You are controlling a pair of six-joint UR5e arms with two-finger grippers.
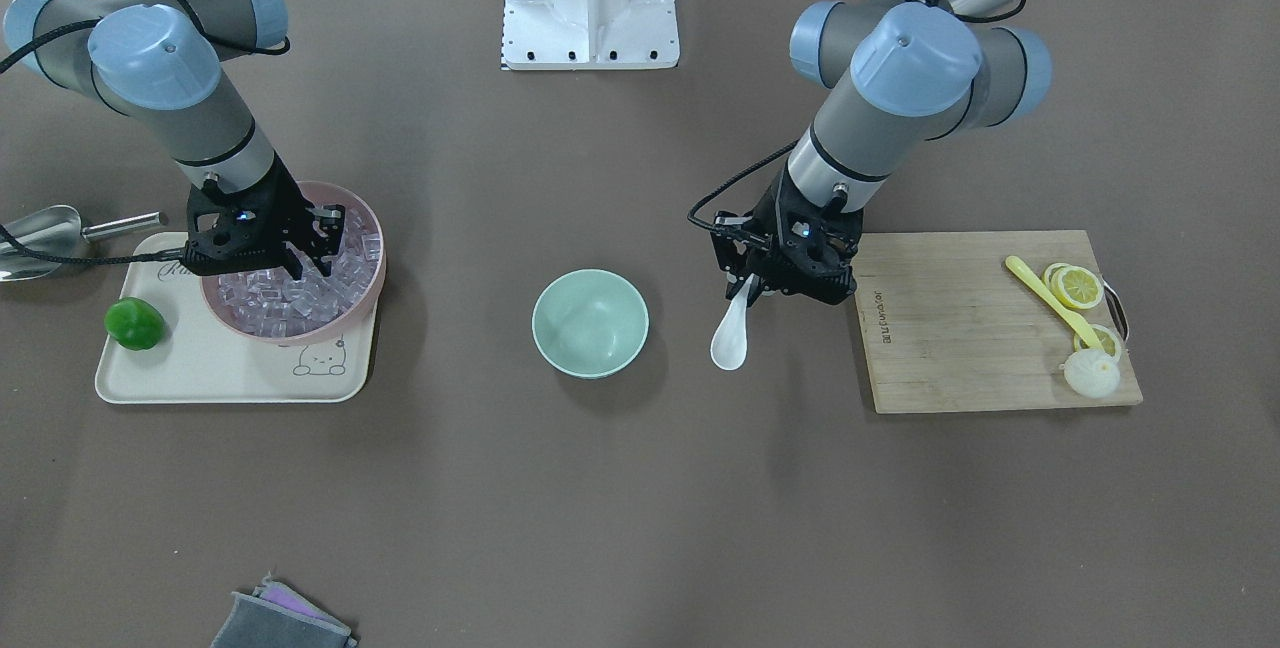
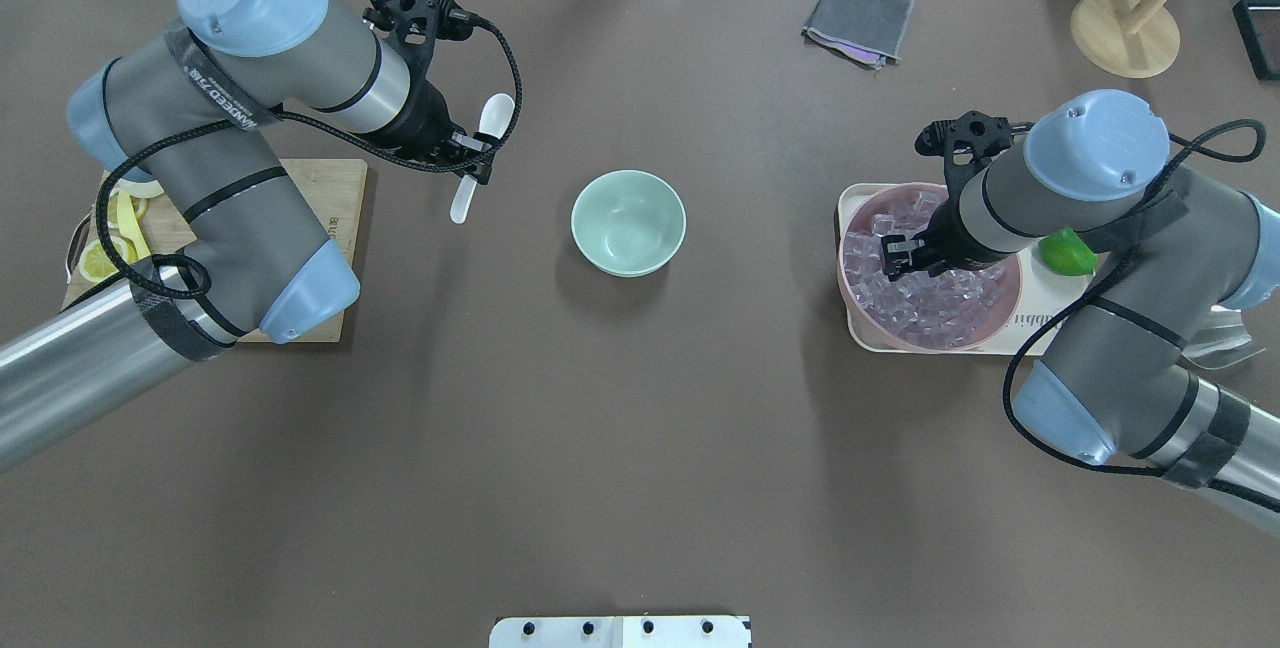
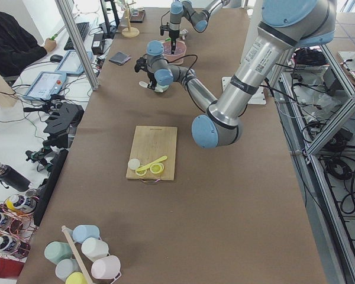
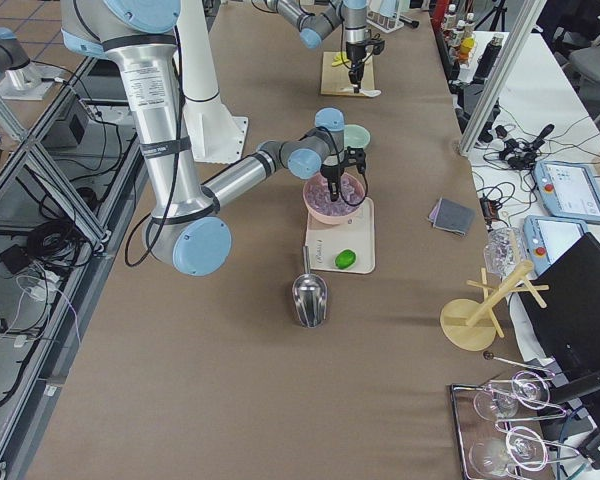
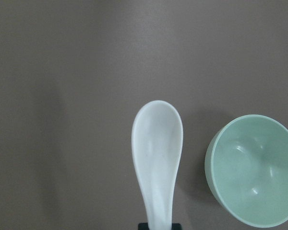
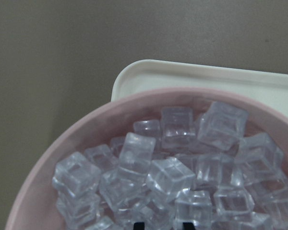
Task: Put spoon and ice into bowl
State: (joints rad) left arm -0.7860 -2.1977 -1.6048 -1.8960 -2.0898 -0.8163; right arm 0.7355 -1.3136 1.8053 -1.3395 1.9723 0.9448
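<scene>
Left gripper (image 1: 745, 290) jaws clamp spoon (image 1: 730, 338) handle, scoop beside mint-green bowl (image 1: 590, 321). Right gripper (image 1: 312, 263) jaws parted, tips among ice (image 6: 168, 177) in pink bowl (image 1: 365, 208).

Right gripper (image 6: 162, 224) tips cropped, grip on ice (image 6: 168, 178) unclear; spoon (image 5: 157, 153) handle cropped.

- The bowl (image 1: 590, 322) stands in the middle of the bench (image 1: 600, 508)
- The spoon (image 1: 731, 336) hangs in the left pincer (image 1: 748, 288), between the bowl and the board (image 1: 960, 328) on the robot's left
- The ice (image 1: 290, 293) lies in a larger bowl (image 1: 300, 335) on a tray (image 1: 220, 373) on the robot's right, with the right pincer (image 1: 312, 266) down among it
</scene>
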